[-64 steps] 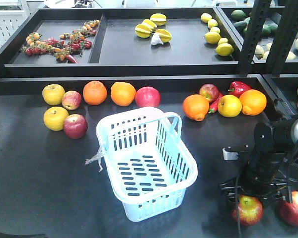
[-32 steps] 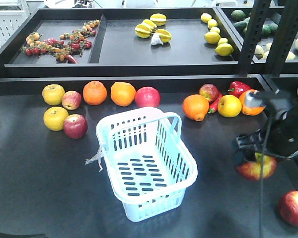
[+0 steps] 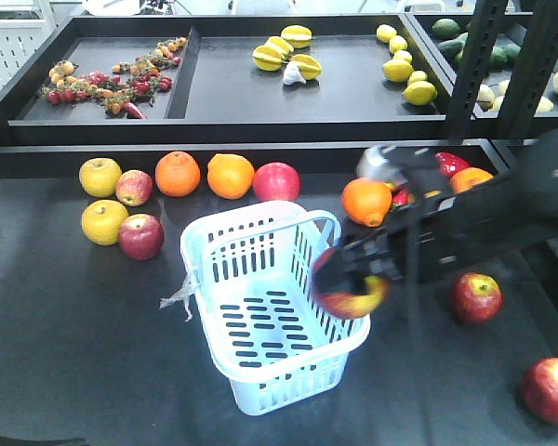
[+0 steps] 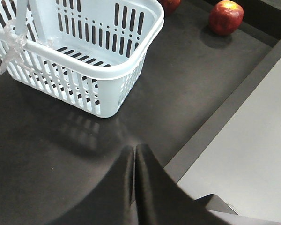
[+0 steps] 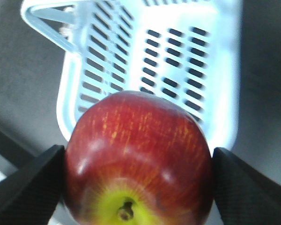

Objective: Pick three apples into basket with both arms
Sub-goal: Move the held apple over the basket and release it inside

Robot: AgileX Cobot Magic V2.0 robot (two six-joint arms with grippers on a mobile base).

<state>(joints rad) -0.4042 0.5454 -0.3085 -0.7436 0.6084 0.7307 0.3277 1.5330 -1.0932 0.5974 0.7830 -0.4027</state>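
swinging in from the far right, the right arm has carried its apple (image 3: 353, 302) over to the basket (image 3: 251, 218). the left gripper (image 4: 134, 149) sits pinched shut and empty above the counter (image 3: 74, 353), near the basket's corner. the apple hangs at the basket's right rim, clamped in the right gripper (image 5: 136, 187), so a drop looks close. two more apples (image 3: 475, 297) (image 3: 551, 388) wait further right.

One basket (image 3: 281, 386) is sitting mid-table, with four oranges (image 3: 178, 174) (image 3: 231, 176) (image 3: 366, 202) (image 3: 474, 178) lying behind it and three red apples (image 3: 353, 299) (image 3: 476, 297) (image 3: 551, 390) showing rightward.
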